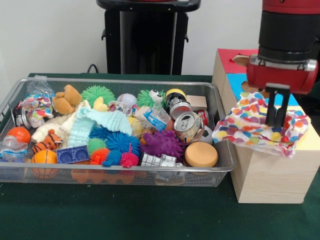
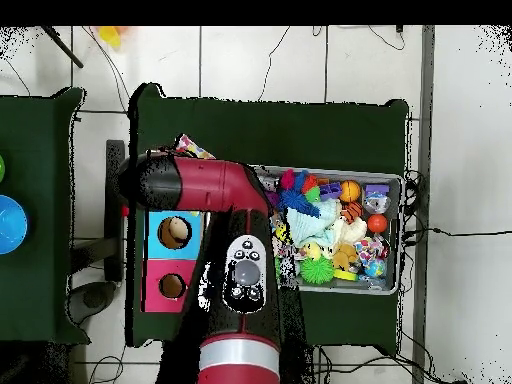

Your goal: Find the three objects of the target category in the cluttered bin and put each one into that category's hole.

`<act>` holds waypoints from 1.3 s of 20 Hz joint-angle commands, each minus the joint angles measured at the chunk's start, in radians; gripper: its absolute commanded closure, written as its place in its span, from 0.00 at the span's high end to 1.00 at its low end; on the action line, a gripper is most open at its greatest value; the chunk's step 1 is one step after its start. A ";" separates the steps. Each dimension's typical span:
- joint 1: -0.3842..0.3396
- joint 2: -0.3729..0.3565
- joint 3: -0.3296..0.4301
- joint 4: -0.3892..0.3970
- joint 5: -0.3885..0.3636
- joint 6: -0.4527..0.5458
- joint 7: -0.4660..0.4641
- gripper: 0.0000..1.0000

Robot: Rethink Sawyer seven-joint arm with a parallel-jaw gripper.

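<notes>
A: What's the bin (image 1: pixel 224 150) holding?
B: I'm counting at least four cans (image 1: pixel 187 125), two orange balls (image 1: pixel 44 157), and one purple spiky toy (image 1: pixel 162 144).
A: Cloths?
B: I'm seeing one, spotted (image 1: pixel 260 125), lying on the box (image 1: pixel 280 175), and a pale teal one in the bin.
A: Holes?
B: Overhead is showing two (image 2: pixel 174 233).

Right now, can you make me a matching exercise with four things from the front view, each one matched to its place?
Things:
1. spotted cloth
2. orange ball
3. tan disc
4. teddy bear

Places:
A. bin's front right corner
B. draped over the wooden box, under the tool
C. bin's front left corner
D. back left part of the bin

Pairs: 1-B, 2-C, 3-A, 4-D
</notes>
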 commanded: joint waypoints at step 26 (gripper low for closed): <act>-0.017 0.082 0.018 -0.008 -0.058 -0.029 0.063 0.00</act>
